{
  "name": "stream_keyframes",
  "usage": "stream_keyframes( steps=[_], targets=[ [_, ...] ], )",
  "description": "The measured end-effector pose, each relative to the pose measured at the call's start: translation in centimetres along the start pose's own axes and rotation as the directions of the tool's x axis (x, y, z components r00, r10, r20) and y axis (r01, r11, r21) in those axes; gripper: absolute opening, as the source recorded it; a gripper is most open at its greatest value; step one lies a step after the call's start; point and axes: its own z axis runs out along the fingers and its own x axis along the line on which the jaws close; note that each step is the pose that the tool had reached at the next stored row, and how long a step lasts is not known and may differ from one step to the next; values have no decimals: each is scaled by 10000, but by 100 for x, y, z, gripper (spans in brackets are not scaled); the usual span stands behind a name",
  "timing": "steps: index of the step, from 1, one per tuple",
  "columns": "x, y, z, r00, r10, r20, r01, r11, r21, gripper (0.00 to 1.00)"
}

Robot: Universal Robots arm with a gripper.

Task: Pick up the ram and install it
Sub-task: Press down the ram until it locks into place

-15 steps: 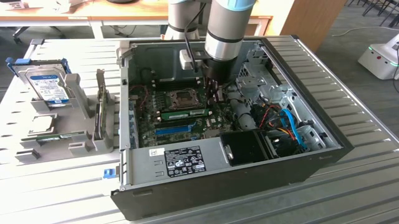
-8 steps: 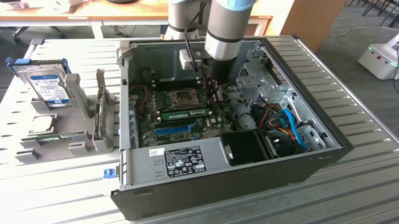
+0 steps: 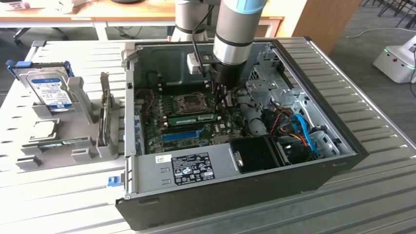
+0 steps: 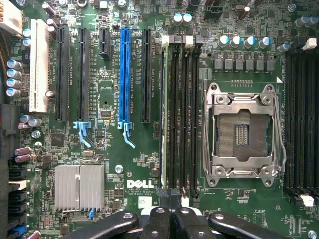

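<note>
The desk (image 3: 390,195), lower right of the exterior view, is ribbed metal with a dull silver sheen. On it the computer case (image 3: 247,190) has matt black outer walls and bare grey sheet metal inside. The motherboard (image 4: 134,169) is glossy green circuit board; at the wrist view's lower left its heatsink (image 4: 79,186) is finned, brushed aluminium. The CPU socket (image 4: 243,134), right of centre, has a shiny steel frame. The blue slot (image 4: 124,74) is smooth plastic. The seated ram (image 3: 195,118) shows green board. The pincer (image 4: 168,224) is black, slightly glossy, with bright rivets.
</note>
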Motion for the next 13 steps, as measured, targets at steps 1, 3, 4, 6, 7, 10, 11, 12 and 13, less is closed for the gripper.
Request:
stream_keyframes(
  steps=[1,3,4,6,7,10,11,12,13],
  targets=[
    [0,0,0,10000,0,0,0,10000,0,11],
    [0,0,0,10000,0,0,0,10000,0,11],
    [0,0,1,10000,0,1,0,10000,1,11],
    [-1,-1,11,10000,0,6,0,10000,2,11],
    [-1,-1,15,10000,0,3,0,10000,1,11],
    [0,-1,25,10000,0,-1,0,10000,1,11],
    [0,0,24,10000,0,-1,0,10000,0,11],
    [0,0,25,10000,0,-1,0,10000,0,11],
    [0,0,25,10000,0,0,0,10000,1,11]
  ],
)
